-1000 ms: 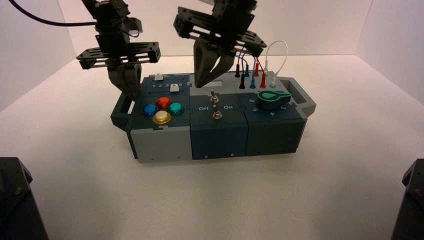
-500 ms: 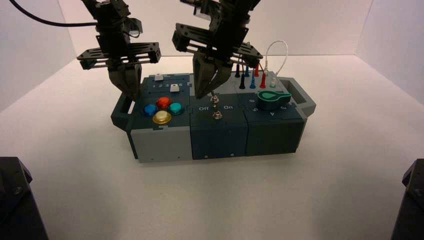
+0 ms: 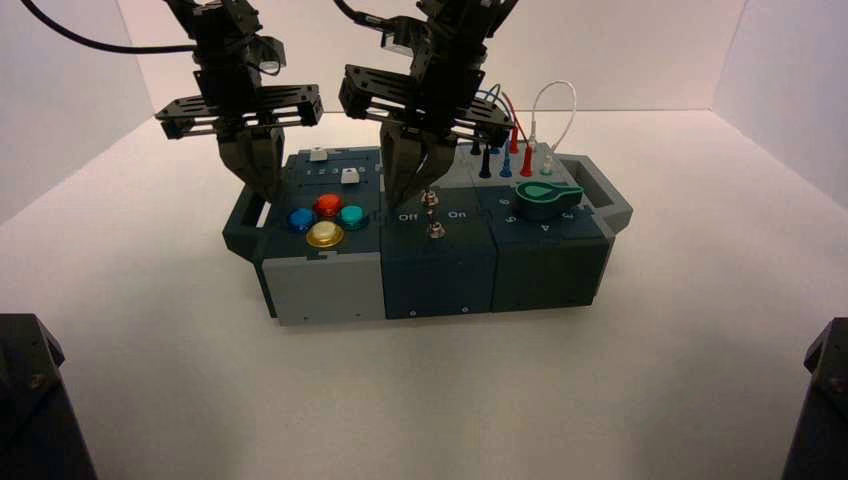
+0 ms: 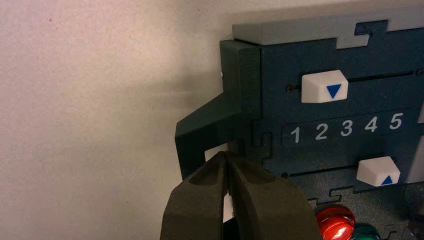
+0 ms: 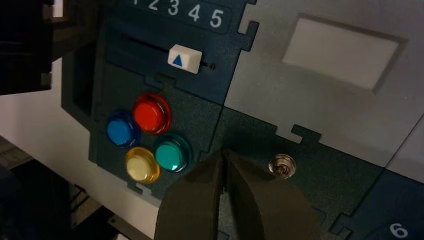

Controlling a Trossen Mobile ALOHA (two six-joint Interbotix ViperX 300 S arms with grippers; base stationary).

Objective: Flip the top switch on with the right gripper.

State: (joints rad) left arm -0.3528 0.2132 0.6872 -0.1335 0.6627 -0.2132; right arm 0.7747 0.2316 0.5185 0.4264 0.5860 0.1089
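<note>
The top switch [image 3: 428, 197], a tiny silver toggle, stands on the dark middle panel of the box [image 3: 330, 285], between the "Off" and "On" lettering. My right gripper [image 3: 405, 198] hangs shut just to the left of it, over the "Off" side. In the right wrist view its fingertips [image 5: 225, 153] meet in a point beside the top switch [image 5: 282, 166], a short gap apart. My left gripper [image 3: 268, 190] is shut over the box's left handle [image 4: 200, 130], with nothing held.
Blue [image 3: 300, 220], red [image 3: 327, 205], green [image 3: 351, 216] and yellow [image 3: 323, 235] buttons sit left of the switches. A second toggle [image 3: 436, 231] lies nearer the front. The green knob [image 3: 545, 197] and plugged wires [image 3: 510, 150] are on the right. Two white sliders [image 4: 325, 86] flank the numbers.
My right gripper has come down and leftward to the top switch's left side, and its fingers have stayed shut. The left arm has not moved.
</note>
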